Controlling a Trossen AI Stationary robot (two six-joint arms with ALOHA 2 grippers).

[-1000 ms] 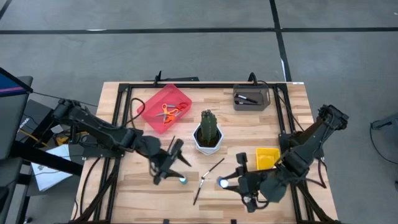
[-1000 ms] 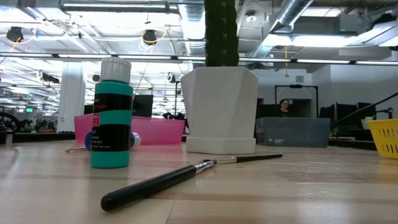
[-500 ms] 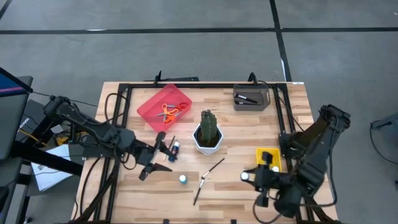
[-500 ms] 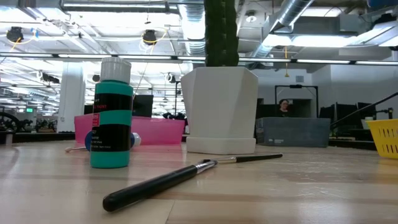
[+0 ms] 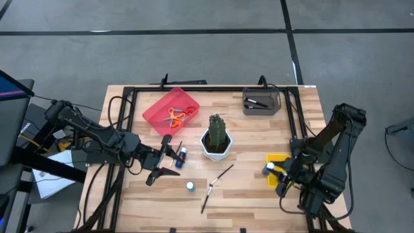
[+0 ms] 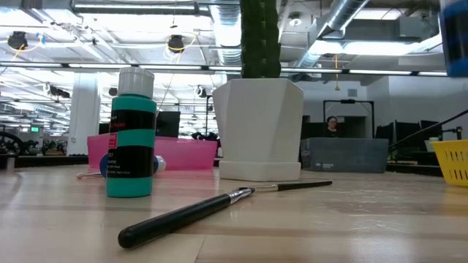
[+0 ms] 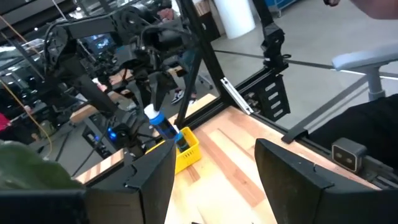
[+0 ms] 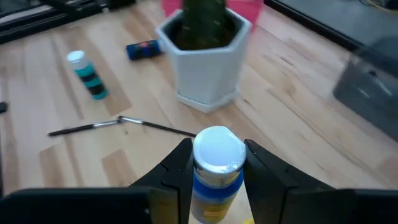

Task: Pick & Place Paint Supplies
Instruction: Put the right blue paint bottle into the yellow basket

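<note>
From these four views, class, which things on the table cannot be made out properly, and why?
- Grey bin: high view, dark contents too small to identify.
- Green cactus in its white pot: low view, top cut off by the frame edge.
- Blue bottle lying flat: low view, mostly hidden behind the upright teal paint bottle.
- Yellow basket: low view, cut off at the edge.

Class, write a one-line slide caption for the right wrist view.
Right gripper holds a white-capped blue paint bottle above the table, facing the potted cactus.
</note>
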